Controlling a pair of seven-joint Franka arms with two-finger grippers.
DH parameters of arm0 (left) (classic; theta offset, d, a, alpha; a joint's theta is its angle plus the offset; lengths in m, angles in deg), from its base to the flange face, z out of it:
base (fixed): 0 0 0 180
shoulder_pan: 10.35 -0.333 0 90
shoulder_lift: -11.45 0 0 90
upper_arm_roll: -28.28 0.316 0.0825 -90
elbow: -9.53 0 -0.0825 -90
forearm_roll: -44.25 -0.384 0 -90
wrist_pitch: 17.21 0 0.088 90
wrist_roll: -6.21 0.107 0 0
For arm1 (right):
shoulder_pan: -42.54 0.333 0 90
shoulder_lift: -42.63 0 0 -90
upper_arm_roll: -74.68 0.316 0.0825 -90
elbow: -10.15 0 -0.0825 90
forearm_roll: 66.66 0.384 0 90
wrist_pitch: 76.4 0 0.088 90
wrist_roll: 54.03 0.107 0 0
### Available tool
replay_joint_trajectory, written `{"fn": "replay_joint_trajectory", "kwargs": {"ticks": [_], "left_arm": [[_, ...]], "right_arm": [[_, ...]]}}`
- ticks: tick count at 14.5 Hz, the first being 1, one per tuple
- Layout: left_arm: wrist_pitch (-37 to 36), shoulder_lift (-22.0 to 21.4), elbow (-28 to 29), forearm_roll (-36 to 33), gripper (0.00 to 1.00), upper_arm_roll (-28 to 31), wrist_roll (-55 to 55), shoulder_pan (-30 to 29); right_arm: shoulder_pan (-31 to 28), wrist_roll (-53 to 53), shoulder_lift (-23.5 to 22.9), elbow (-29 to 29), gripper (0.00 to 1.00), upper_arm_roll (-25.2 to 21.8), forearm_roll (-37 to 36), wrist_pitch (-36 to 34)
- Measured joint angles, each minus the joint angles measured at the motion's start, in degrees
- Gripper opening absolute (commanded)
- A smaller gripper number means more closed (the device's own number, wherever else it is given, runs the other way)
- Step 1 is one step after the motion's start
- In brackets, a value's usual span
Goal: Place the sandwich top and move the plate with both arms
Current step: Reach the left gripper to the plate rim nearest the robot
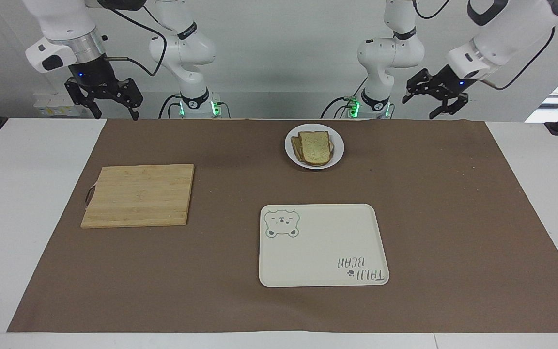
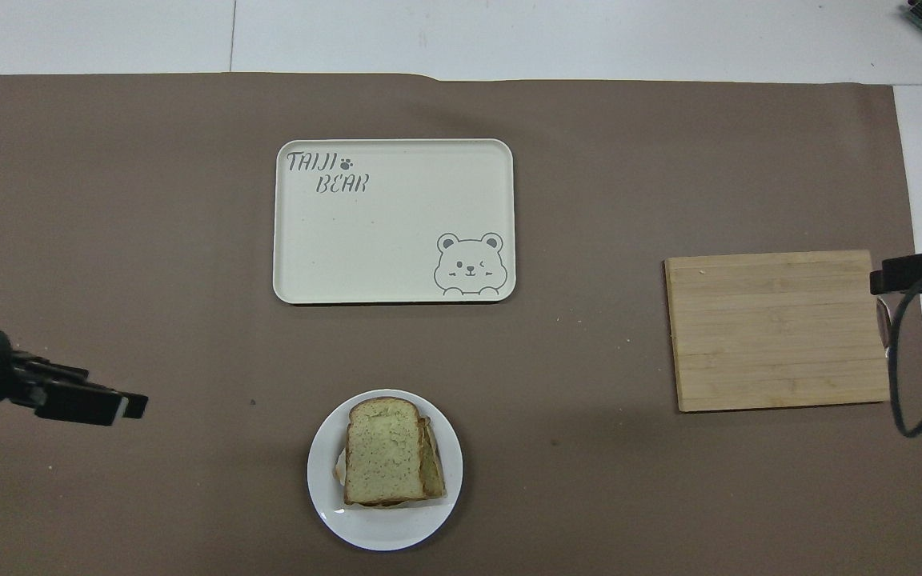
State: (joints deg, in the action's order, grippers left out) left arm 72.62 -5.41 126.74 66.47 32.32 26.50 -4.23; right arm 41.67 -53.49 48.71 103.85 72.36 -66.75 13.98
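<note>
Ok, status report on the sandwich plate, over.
Left pincer and right pincer open, raised. Sandwich top sits on plate. Nothing blocking.

Sandwich top point(image 2: 385, 452) on plate point(image 2: 385, 530); left gripper point(image 2: 109, 405) perhaps open.
</note>
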Motion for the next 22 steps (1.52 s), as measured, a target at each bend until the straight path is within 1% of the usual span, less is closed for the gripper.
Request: {"fn": "replay_joint_trajectory", "kwargs": {"ticks": [3,6,7,8,9,10,11,13,14,15,22], "left_arm": [[13.0,-2.8,15.8,6.6,1.0,-0.3,0.0,4.7],[22.8,-3.4,26.7,13.3,1.0,-0.4,1.7,8.3],[25.9,-3.4,29.8,15.9,0.93,-0.5,3.7,9.3],[28.5,-3.4,32.6,18.2,0.9,-0.4,5.8,10.2],[30.1,-3.4,35.0,19.8,0.84,-0.4,7.3,10.8],[30.8,-3.3,36.5,20.5,0.77,-0.4,8.2,11.0],[31.1,-3.3,37.5,21.1,0.74,-0.4,8.9,11.0],[32.4,-2.4,38.6,24.6,0.63,-0.3,10.9,11.0],[33.3,-1.5,38.7,26.1,0.52,-0.3,12.0,11.0],[34.0,-0.5,38.7,26.9,0.5,-0.3,12.9,11.0],[34.6,2.8,38.7,28.0,0.5,-0.3,13.7,11.8]], "right_arm": [[0.0,0.0,0.0,0.0,1.0,0.0,0.0,-0.2],[0.0,0.0,0.0,0.0,1.0,0.0,0.0,-0.2],[0.0,0.0,0.0,0.0,1.0,0.0,0.0,-0.2],[0.0,0.0,0.0,0.0,1.0,0.0,0.0,-0.2],[0.0,0.0,0.0,0.0,1.0,0.0,0.0,-0.2],[0.0,0.0,0.0,0.0,1.0,0.0,0.0,-0.2],[0.0,0.0,0.0,0.0,1.0,0.0,0.0,-0.2],[0.0,0.0,0.0,0.0,1.0,0.0,0.0,-0.2],[0.0,0.0,0.0,0.0,1.0,0.0,0.0,-0.2],[0.0,0.0,0.0,0.0,1.0,0.1,0.0,-0.2],[0.0,0.0,0.0,0.0,1.0,0.3,0.0,-0.2]]}}
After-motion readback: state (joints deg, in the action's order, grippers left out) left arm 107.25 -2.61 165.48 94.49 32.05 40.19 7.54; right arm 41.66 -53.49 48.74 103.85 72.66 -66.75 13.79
